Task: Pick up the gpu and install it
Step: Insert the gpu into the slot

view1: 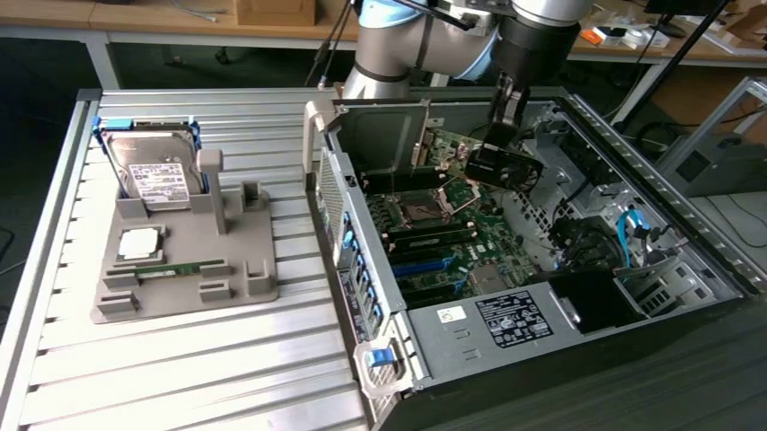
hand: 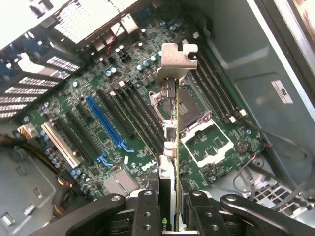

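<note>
Robotics lab: slatted aluminium table, open computer case, cluttered wooden desks

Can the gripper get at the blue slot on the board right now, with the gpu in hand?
Probably yes: the case stands open and the blue slot lies bare. The gripper, shut on the gpu, hangs over the CPU socket, off to one side.

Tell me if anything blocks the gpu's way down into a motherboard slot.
Nothing visible does. The gpu hangs edge-on in the shut jaws of the gripper above the motherboard, inside the open case, with only air beneath it. The blue slot and the long slots beside it look empty.
</note>
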`<state>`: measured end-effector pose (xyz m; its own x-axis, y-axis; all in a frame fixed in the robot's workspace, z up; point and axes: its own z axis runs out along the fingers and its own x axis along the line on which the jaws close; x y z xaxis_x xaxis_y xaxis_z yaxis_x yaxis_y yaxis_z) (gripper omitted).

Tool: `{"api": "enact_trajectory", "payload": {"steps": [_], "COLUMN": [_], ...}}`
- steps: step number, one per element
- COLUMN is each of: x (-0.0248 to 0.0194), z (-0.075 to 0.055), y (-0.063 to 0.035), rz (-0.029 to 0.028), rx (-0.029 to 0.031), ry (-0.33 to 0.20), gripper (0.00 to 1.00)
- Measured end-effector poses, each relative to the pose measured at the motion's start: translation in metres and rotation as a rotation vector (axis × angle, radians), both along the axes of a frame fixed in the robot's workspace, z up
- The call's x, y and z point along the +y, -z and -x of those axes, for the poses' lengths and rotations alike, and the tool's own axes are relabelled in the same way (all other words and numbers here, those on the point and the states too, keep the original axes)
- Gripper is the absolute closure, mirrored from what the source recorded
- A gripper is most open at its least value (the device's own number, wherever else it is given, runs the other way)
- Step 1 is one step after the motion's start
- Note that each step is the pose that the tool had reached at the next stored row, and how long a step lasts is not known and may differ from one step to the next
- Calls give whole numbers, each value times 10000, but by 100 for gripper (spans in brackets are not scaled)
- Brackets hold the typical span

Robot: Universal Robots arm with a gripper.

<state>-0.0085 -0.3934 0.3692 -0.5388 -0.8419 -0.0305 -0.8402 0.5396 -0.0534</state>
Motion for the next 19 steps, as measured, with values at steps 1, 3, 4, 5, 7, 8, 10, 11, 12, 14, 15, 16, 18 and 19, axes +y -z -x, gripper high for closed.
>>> {"api": "enact_trajectory", "payload": {"steps": [1, 3, 4, 5, 7, 8, 10, 11, 12, 14, 15, 16, 18, 19], "x": [0, 0, 0, 0, 0, 0, 0, 0, 0, 0, 0, 0, 0, 0], "z": [0, 0, 0, 0, 0, 0, 0, 0, 0, 0, 0, 0, 0, 0], "y": [1, 3, 4, 5, 7, 9, 11, 12, 13, 13, 14, 14, 15, 16], "rz": [0, 0, 0, 0, 0, -1, 1, 0, 0, 0, 0, -1, 0, 0], "rx": [0, 0, 0, 0, 0, -1, 0, 0, 0, 0, -1, -1, 0, -1], "ry": [-124, -373, -498, -615, -866, -1006, -1313, -1466, -1680, -1959, -2093, -2193, -2387, -2557], "gripper": [73, 73, 73, 73, 73, 73, 73, 73, 73, 73, 73, 73, 73, 73]}}
